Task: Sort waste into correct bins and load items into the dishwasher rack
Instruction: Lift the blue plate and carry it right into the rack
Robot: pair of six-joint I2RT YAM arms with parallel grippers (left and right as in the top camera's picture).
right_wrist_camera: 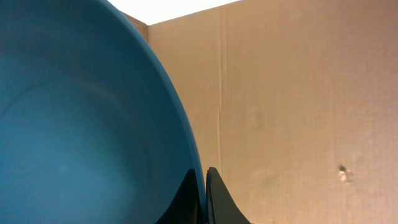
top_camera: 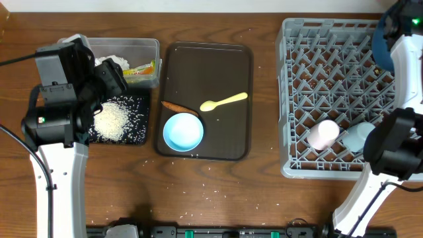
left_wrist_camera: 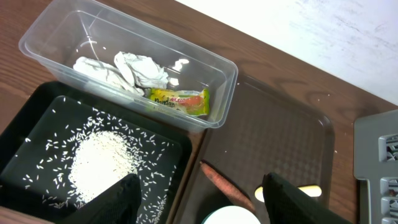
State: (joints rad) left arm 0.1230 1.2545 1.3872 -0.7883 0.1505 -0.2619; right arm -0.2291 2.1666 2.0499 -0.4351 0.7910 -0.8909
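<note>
My left gripper [left_wrist_camera: 208, 202] is open and empty, over the edge between the black tray [left_wrist_camera: 25, 134] with its heap of rice [left_wrist_camera: 102, 158] and the brown tray. The orange carrot piece [left_wrist_camera: 227, 185] lies on the brown tray, by the light blue bowl [top_camera: 183, 131]. The clear tub [left_wrist_camera: 224, 65] holds crumpled tissue [left_wrist_camera: 134, 71] and the wrapper [left_wrist_camera: 180, 99]. The yellow spoon [top_camera: 223, 101] lies on the brown tray. My right gripper [right_wrist_camera: 204, 193] is shut on the rim of the dark blue plate [right_wrist_camera: 81, 112], held above the far right of the grey rack [top_camera: 330, 73]. The pink cup [top_camera: 324, 134] and the light blue cup [top_camera: 360, 137] sit in the rack.
The brown serving tray [top_camera: 228, 66] lies between the bins and the rack. Loose rice grains [top_camera: 208, 195] are scattered on the wooden table near the front. A cardboard wall [right_wrist_camera: 298, 93] stands behind the rack.
</note>
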